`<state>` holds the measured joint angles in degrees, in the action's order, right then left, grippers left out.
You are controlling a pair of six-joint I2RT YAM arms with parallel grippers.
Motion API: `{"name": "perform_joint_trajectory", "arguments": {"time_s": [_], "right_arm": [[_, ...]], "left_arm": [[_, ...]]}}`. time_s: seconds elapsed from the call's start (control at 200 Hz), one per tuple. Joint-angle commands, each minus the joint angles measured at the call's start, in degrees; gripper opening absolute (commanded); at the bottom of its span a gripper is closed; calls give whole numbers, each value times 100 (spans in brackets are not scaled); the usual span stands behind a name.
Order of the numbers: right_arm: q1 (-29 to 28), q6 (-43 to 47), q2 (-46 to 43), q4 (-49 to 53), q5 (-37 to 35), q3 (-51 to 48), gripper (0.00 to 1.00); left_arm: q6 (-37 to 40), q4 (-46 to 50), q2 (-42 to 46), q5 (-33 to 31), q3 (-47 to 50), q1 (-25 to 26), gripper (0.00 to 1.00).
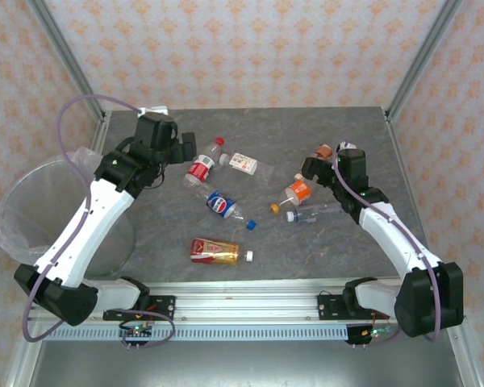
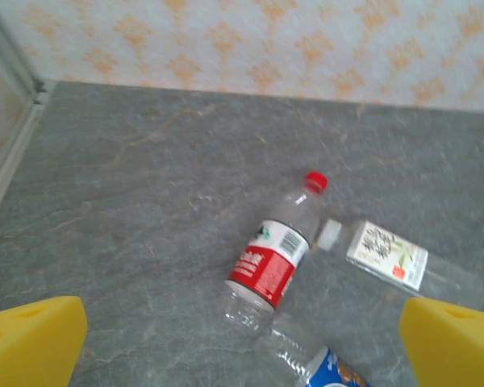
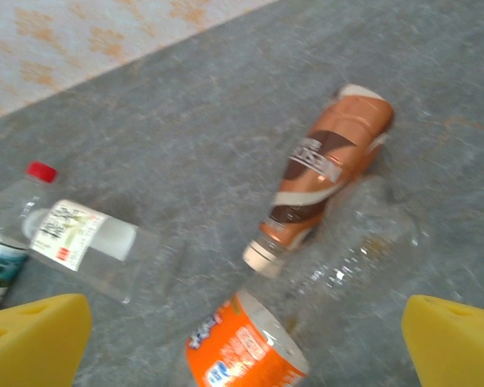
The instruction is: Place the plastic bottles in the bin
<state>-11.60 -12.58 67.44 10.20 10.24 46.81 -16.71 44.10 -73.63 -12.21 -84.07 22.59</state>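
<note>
Top view: both arms reach up-frame; left gripper (image 1: 180,153) gapes empty at upper left beside the red-label bottle (image 1: 200,168), bin (image 1: 20,181) at left edge; right gripper (image 1: 313,167), also wide, near the orange-label bottle (image 1: 298,191). Left wrist: yellow fingertips (image 2: 32,343) in bottom corners, red-label bottle centred above. Right wrist: brown-label bottle (image 3: 323,173) upper right, untouched

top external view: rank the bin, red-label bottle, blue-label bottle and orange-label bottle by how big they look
1. bin, by far the largest.
2 and 3. red-label bottle and blue-label bottle: they look about the same length, so I will not rank them.
4. orange-label bottle, which looks the shortest.
</note>
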Motion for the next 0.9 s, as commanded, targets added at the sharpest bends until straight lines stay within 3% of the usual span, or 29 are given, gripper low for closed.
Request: {"name": "perform_joint_trajectory", "arguments": {"time_s": [0.0,0.28,0.4,0.591,0.891], "right_arm": [[-18,-184,10,947,-771,304,99],[117,-2458,660,2577,-1709,722,99],[281,-3595,906,2895,-1359,797,99],[501,-4967,899,2231,-992,193,100],[834,-5305,1706,2040,-197,377,92]], "left_arm": [[257,-138,62,319,65,25,100],[-104,-1028,-125,944,662,26,100],[-367,-1443,-226,1254,888,26,100],[-579,-1971,-144,1118,1318,26,100],[-454,-2163,106,682,1675,26,100]]}}
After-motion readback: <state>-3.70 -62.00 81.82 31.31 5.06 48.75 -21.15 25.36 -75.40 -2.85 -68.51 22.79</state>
